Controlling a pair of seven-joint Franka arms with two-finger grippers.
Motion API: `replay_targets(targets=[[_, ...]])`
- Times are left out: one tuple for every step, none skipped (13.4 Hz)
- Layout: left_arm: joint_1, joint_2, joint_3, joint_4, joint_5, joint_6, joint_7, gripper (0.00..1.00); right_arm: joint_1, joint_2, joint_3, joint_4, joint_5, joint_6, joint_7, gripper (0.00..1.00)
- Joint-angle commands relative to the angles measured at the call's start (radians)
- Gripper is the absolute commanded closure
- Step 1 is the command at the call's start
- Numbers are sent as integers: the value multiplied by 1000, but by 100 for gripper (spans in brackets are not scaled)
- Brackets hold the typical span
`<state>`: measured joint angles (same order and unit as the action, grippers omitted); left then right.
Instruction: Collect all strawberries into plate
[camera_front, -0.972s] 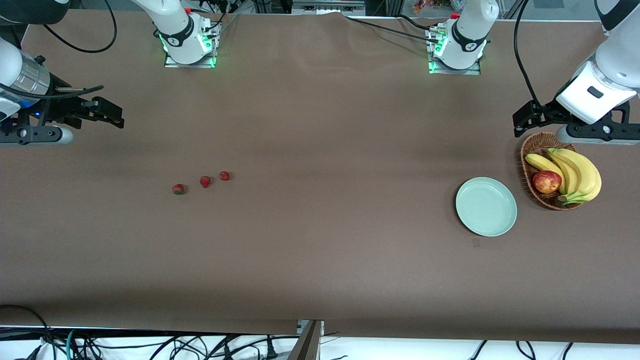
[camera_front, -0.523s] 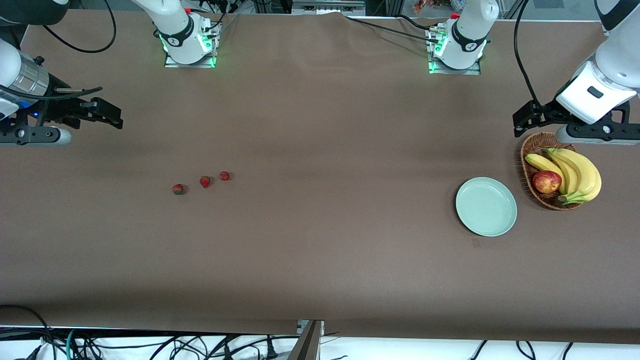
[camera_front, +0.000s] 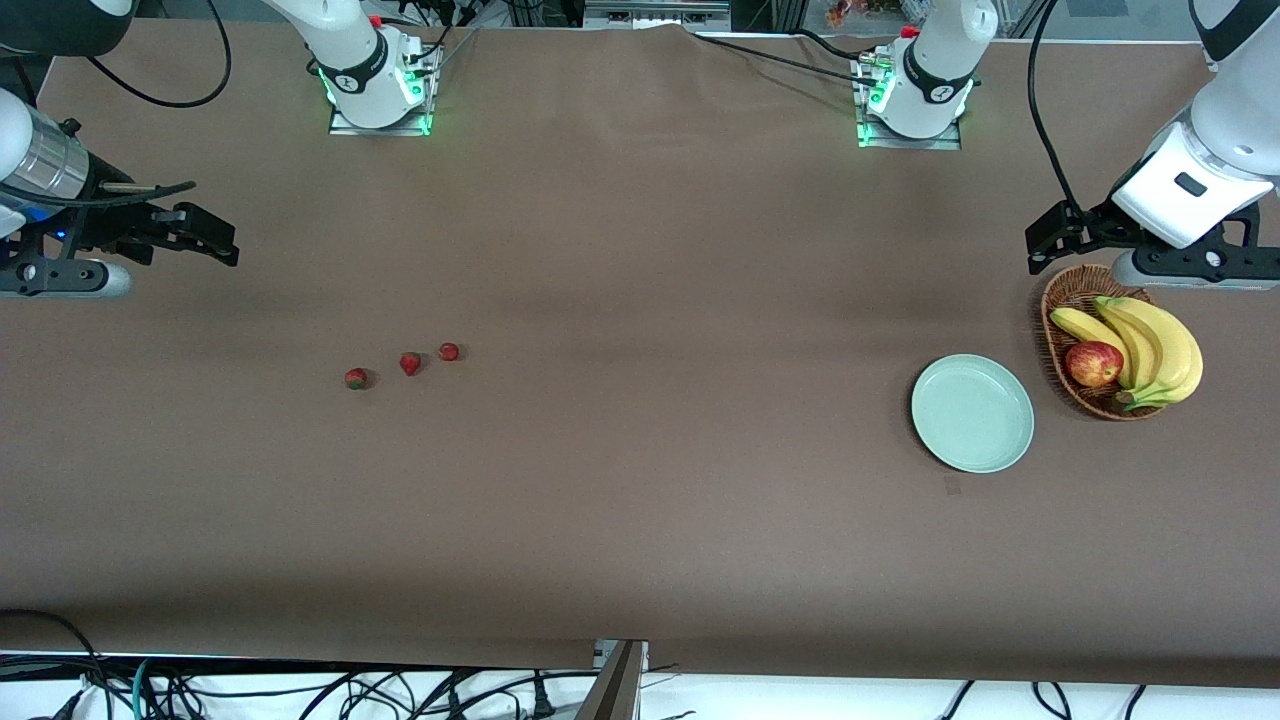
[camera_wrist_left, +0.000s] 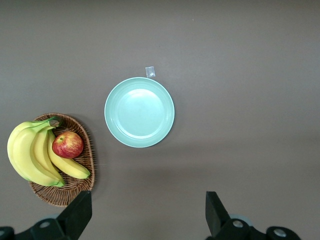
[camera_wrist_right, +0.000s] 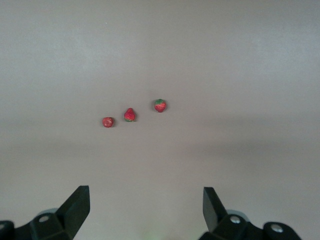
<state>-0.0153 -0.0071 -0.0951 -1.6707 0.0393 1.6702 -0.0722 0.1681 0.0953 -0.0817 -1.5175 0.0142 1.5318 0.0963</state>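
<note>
Starting at the right arm's end of the desk (camera_front: 640, 560), the right claw (camera_front: 205, 235) hangs in the air with its jaws spread wide and nothing between them, over bare surface at that end. The three strawberries lie in a short loose row on the desk, nearer to the front camera than the spot below that claw and toward the middle: the first strawberry (camera_front: 356, 378), the middle strawberry (camera_front: 410, 363) just beside it, and the third strawberry (camera_front: 449, 351) slightly farther from the camera. None is picked up yet, so the step in hand looks like the first reach.

To do it well, the right arm should probably take an end berry first, where one finger has free room, and come straight down so the neighbour is not nudged. The berries are small and rounded, so a centred, gentle squeeze low on the fruit seems wise; an off-centre pinch could roll it away.

Well apart, toward the left arm's end, the plate (camera_front: 972, 412) lies empty on the desk, beside the wicker basket (camera_front: 1075, 290) holding bananas (camera_front: 1160, 345) and an apple (camera_front: 1092, 363). The left claw (camera_front: 1050, 240) waits over the desk beside the basket's rim, released and empty.
</note>
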Motion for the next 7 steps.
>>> replay_targets(targets=[[0, -5, 5, 16, -18, -23, 22, 0, -7, 32, 7, 28, -16, 2, -1, 0], [0, -5, 5, 16, -18, -33, 23, 0, -6, 37, 7, 19, -26, 1, -6, 0], [0, -5, 5, 16, -18, -37, 25, 0, 1, 53, 7, 7, -43, -7, -6, 0], [0, -5, 5, 16, -18, -37, 25, 0, 1, 85, 8, 8, -37, 7, -1, 0], [0, -5, 5, 16, -18, -37, 25, 0, 1, 124, 8, 17, -34, 16, -12, 0], [0, -5, 5, 16, -18, -37, 25, 0, -1, 162, 11, 17, -28, 31, -16, 0], [0, -5, 5, 16, -18, -37, 25, 0, 1, 202, 11, 2, -26, 86, -39, 0]])
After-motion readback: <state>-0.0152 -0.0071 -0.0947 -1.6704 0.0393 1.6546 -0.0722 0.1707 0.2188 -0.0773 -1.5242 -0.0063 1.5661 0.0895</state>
